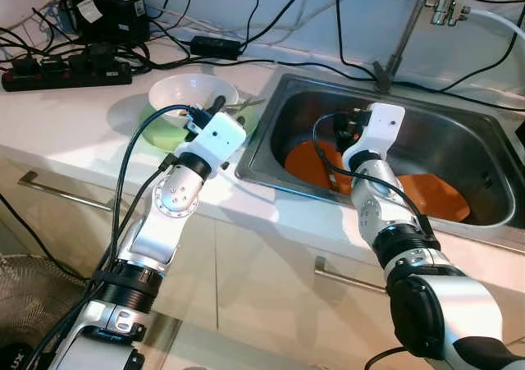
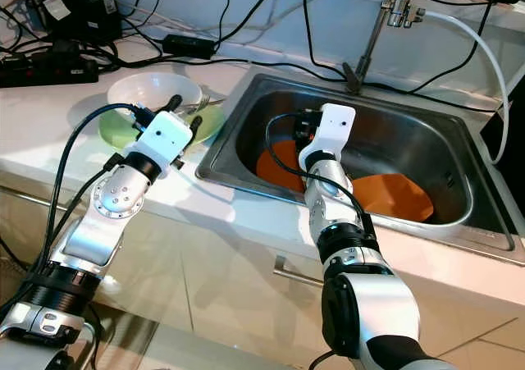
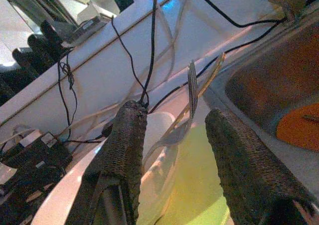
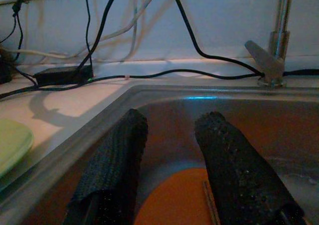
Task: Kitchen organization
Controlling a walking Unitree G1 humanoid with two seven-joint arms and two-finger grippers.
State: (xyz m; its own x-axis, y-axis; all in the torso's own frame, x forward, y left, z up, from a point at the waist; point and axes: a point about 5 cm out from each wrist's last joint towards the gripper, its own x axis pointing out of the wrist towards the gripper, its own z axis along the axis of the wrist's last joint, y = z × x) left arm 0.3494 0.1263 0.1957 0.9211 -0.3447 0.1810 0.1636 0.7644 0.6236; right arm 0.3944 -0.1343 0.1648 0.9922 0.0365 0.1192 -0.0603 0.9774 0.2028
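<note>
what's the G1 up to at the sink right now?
Kitchen tidying, with nothing held yet. The left gripper is open over the white bowl and green plate on the counter, fingers either side of a fork lying there. The right gripper is open too, held level over the sink, high above an orange plate; a second orange plate lies further right in the basin.
</note>
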